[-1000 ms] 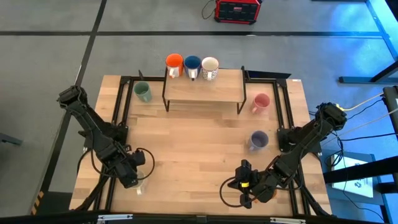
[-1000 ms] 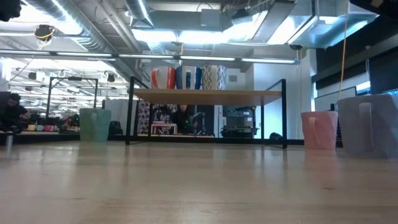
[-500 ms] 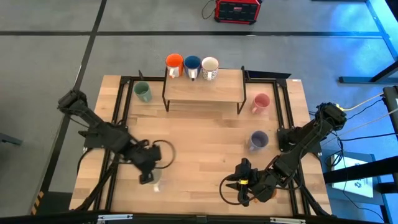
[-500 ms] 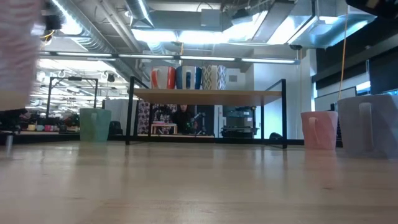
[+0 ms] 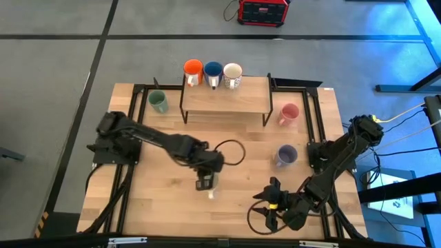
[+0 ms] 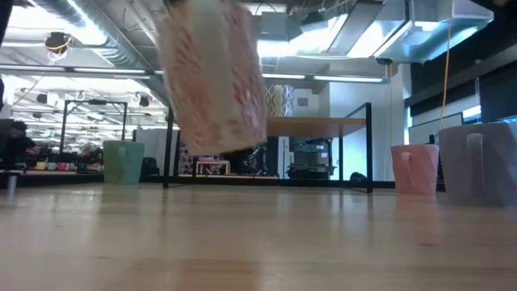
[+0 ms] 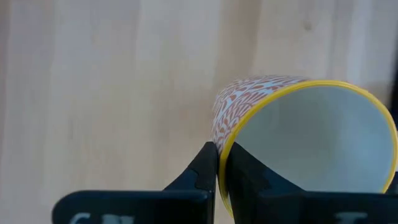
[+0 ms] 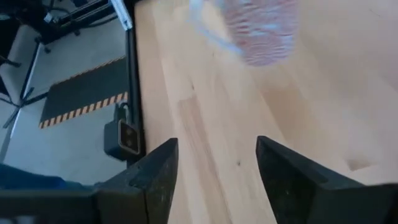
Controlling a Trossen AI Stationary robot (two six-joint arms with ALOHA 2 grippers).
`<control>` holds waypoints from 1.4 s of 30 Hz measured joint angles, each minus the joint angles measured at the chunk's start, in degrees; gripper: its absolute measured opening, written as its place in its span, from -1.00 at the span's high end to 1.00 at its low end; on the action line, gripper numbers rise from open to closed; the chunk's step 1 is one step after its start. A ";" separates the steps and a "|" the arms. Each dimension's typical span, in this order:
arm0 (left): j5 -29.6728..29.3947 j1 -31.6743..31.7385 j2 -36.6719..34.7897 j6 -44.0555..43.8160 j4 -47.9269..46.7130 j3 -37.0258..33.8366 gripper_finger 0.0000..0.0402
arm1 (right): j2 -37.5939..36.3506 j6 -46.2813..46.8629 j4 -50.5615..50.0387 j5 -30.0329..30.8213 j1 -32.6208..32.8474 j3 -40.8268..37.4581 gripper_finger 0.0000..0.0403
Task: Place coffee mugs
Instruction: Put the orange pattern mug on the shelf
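Your left gripper (image 5: 204, 182) is clamped on the rim of a patterned mug (image 7: 292, 137), one finger (image 7: 199, 171) outside the wall and one inside, holding it clear of the table (image 5: 234, 145) near mid-table. Your right gripper (image 5: 270, 207) waits by the near edge, fingers spread. Orange, blue and white mugs (image 5: 213, 71) line the shelf (image 5: 227, 100); green (image 5: 158, 102), pink (image 5: 288, 114) and lavender (image 5: 285, 155) mugs sit on the table.
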 joint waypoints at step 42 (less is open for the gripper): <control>3.88 4.40 6.26 2.67 -4.26 9.72 0.53 | 5.92 -5.23 0.96 2.51 0.18 -0.01 0.02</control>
